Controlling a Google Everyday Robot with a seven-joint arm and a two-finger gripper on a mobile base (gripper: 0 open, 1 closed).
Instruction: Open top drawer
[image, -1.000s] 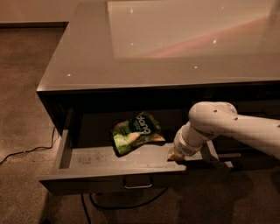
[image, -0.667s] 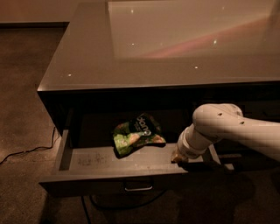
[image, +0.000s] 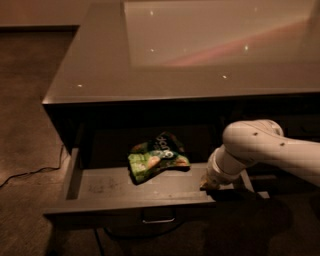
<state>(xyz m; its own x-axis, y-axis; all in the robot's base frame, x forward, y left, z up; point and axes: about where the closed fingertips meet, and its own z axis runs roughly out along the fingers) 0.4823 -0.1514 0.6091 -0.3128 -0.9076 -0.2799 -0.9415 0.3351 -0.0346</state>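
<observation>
The top drawer of the dark cabinet stands pulled out toward me, its light grey inner tray showing. A small metal pull sits at the centre of its front. My gripper is at the right end of the drawer, down at the front rim, at the end of the white arm that comes in from the right. The wrist hides the spot where it meets the rim. A green snack bag lies inside the drawer, left of the gripper.
The glossy grey countertop overhangs the back of the drawer. A thin cable runs over the brown floor at the left. The cabinet front continues to the right behind the arm.
The arm and gripper have shifted a little to the right and toward me along the drawer's front rim. The drawer has come out very slightly further. The bag has moved slightly toward me with it.
</observation>
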